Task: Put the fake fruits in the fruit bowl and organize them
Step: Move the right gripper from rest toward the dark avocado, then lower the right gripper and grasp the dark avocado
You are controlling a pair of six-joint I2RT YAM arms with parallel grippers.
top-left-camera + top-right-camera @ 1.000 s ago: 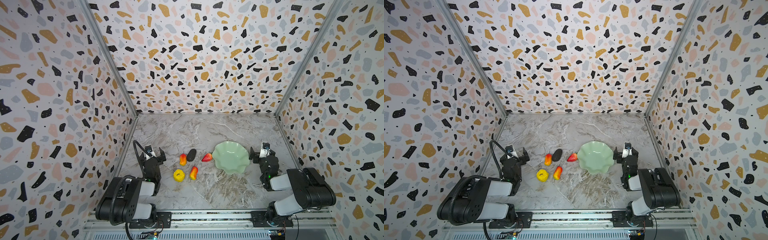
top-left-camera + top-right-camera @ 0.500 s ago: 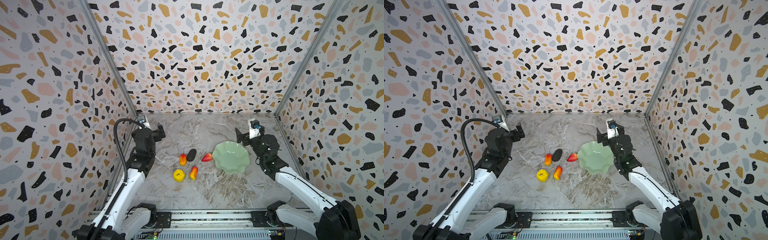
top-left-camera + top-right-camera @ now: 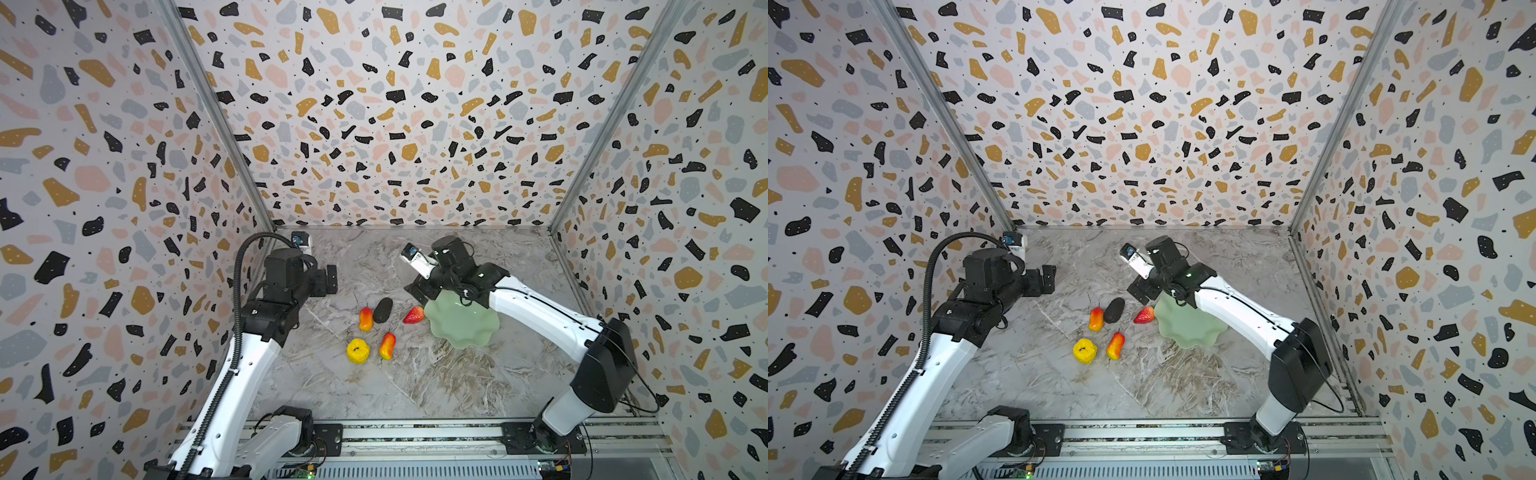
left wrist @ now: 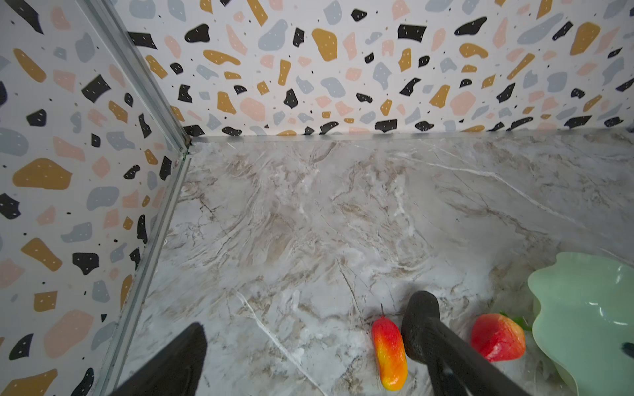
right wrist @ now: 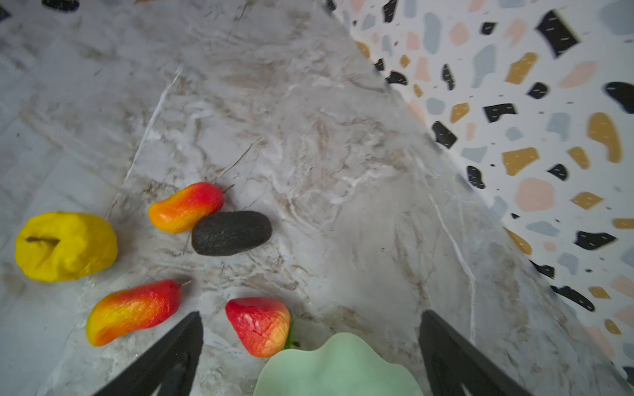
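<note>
**Fruits on marble beside the bowl**

Yellow fruit [image 3: 358, 350] sits nearest, with near mango [image 3: 387, 345] just beside it at 3 o'clock, long axis 12-to-6 and stem far. Beyond, far mango [image 3: 365, 318] lies likewise, against avocado [image 3: 382, 310], whose axis runs 1-to-7. Strawberry [image 3: 414, 315] points its tip to 8 o'clock, leaves just beside the bowl [image 3: 461, 332]. Open table [image 3: 415, 386] stretches at 6 and 12 o'clock.

Right gripper [image 5: 310, 312], jaws spread and holding nothing, hangs over the bowl's 10 o'clock edge. Left gripper [image 4: 308, 329], likewise released, hovers at the cluster's 10 o'clock.

The right wrist view takes in all five fruits; the left wrist view misses the nearest two.
</note>
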